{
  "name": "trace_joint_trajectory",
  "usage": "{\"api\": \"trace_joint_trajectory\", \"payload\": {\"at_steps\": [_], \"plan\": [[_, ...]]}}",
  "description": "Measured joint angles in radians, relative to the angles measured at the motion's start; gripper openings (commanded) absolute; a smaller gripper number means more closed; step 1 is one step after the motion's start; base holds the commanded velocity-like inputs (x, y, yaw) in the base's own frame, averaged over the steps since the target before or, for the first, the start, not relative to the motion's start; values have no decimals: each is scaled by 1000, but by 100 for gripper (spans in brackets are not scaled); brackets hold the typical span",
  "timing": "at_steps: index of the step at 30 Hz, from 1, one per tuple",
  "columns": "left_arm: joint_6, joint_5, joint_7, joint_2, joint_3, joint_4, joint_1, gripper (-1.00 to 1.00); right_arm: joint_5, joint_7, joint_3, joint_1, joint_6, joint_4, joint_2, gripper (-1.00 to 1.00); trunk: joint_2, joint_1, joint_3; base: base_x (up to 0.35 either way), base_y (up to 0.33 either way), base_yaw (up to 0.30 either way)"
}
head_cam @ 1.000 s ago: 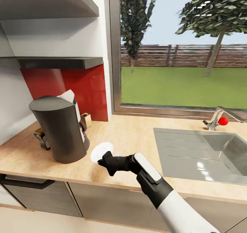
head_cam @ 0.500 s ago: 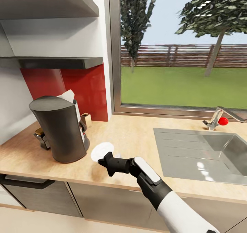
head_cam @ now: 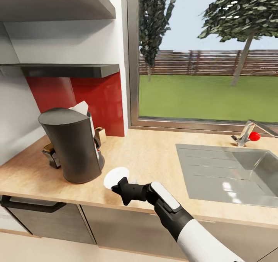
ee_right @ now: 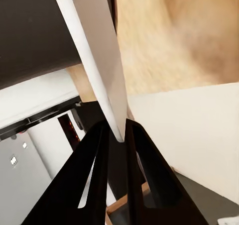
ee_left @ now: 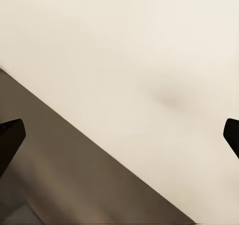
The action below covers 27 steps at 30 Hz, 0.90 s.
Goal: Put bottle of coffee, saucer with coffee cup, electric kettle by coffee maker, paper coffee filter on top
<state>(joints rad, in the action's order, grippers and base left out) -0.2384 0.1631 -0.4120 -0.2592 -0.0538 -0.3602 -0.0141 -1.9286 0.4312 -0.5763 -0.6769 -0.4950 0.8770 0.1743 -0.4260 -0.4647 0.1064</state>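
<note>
The tall dark grey coffee maker (head_cam: 75, 148) stands at the left of the kitchen countertop (head_cam: 150, 153). My right gripper (head_cam: 117, 186) is shut on the rim of the white saucer (head_cam: 114, 175), held low over the counter just right of the coffee maker's base. In the right wrist view the saucer (ee_right: 94, 60) shows edge-on, pinched between the black fingers (ee_right: 99, 150) of the right gripper (ee_right: 118, 130). A small dark jar with a gold cap (head_cam: 50, 153), apparently the bottle of coffee, sits left of the coffee maker. The black kitchen shelf (head_cam: 69, 69) hangs above. My left gripper (ee_left: 119, 135) is open on nothing.
A steel sink (head_cam: 231, 169) with a drainer takes the counter's right half, with a tap and red knob (head_cam: 253, 135) behind it. A large window backs the counter. Dark cabinet fronts (head_cam: 42, 219) run below the front edge. Red backsplash (head_cam: 96, 99) stands behind the coffee maker.
The whole view has shifted a little. My right gripper has drawn slightly toward the counter's front edge with the saucer still in it.
</note>
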Motion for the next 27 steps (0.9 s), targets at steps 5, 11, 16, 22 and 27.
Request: {"api": "trace_joint_trajectory", "payload": {"at_steps": [5, 11, 16, 22, 27], "plan": [[0, 0, 0, -1, 1, 28, 0, 100, 0, 0, 0, 0, 0, 0, 0, -100, 0, 0, 0, 151, 115, 0], [1, -1, 0, -1, 0, 30, 0, 100, 0, 0, 0, 0, 0, 0, 0, -100, 0, 0, 0, 73, 80, 0], [1, -2, -2, -1, 1, 30, 1, 100, 0, 0, 0, 0, 0, 0, 0, -100, 0, 0, 0, 3, 4, 0], [1, -2, -2, -1, 0, 31, 1, 100, 1, 0, 0, 0, 0, 0, 0, -100, -42, -23, 23, 0, 0, 34], [1, -2, -2, 0, 0, 31, 1, 100, -1, 4, -1, 0, 2, 0, 0, -100, -77, -42, 46, 0, 0, 85]]}}
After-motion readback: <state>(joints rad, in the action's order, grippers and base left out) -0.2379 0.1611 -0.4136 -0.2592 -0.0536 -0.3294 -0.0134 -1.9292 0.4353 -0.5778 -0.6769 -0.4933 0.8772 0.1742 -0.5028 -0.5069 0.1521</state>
